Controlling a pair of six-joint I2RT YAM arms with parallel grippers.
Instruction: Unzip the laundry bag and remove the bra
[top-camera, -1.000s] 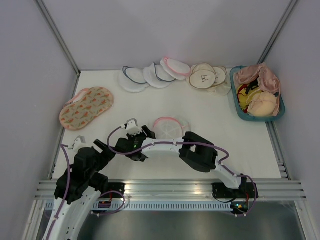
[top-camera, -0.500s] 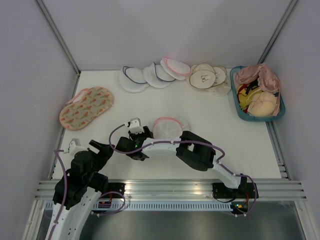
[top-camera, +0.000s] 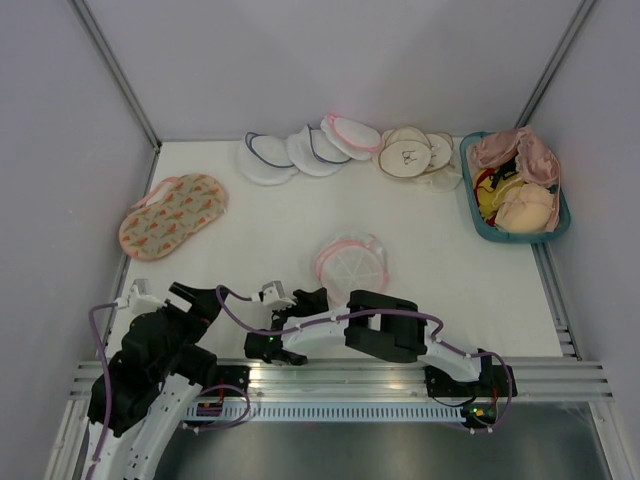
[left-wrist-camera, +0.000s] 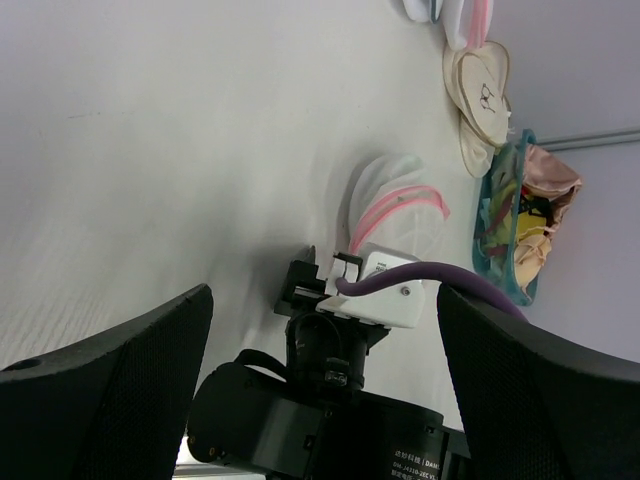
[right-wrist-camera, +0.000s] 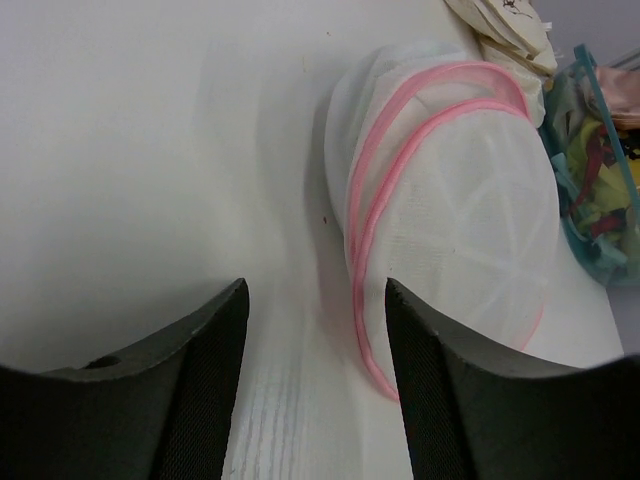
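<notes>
The laundry bag (top-camera: 351, 265), a white mesh dome with pink zipper trim, lies on the table a little right of centre. It also shows in the left wrist view (left-wrist-camera: 400, 205) and fills the right of the right wrist view (right-wrist-camera: 470, 210). My right gripper (top-camera: 312, 297) (right-wrist-camera: 315, 290) is open and empty, just short of the bag's near left edge and not touching it. My left gripper (top-camera: 195, 296) (left-wrist-camera: 322, 295) is wide open and empty at the near left, facing the right arm's wrist. The bra does not show apart from the bag.
A teal basket (top-camera: 468, 190) at the back right holds peach-pink bras and a yellow item. An orange floral bag (top-camera: 173, 215) lies at the left. White pouches with dark blue trim (top-camera: 285, 152), another pink-trimmed pouch (top-camera: 350, 132) and cream pouches (top-camera: 410, 152) line the back wall.
My right gripper has drawn back from the bag towards the near edge. My left gripper has risen at the near left. The bag has shifted slightly right and nearer.
</notes>
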